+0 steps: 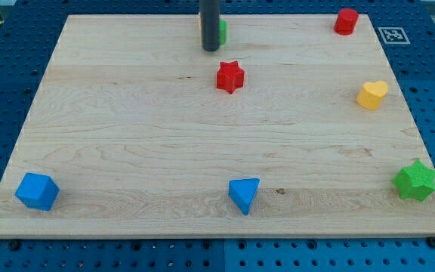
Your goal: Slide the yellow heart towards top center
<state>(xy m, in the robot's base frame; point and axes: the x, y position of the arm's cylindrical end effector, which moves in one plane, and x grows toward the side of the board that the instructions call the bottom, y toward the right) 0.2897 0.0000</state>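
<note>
The yellow heart (372, 94) lies near the board's right edge, a little above mid height. My tip (211, 49) is at the view's top centre, far left of the heart and just above the red star (230, 76). The rod hides most of two things behind it, a green one showing an edge (223, 31) on its right and a yellow one showing a sliver on its left.
A red block (346, 21) sits at the top right. A green star (415, 180) is at the bottom right, a blue triangle (245, 194) at the bottom centre, a blue cube (37, 190) at the bottom left. The wooden board (127, 128) lies on a blue pegboard.
</note>
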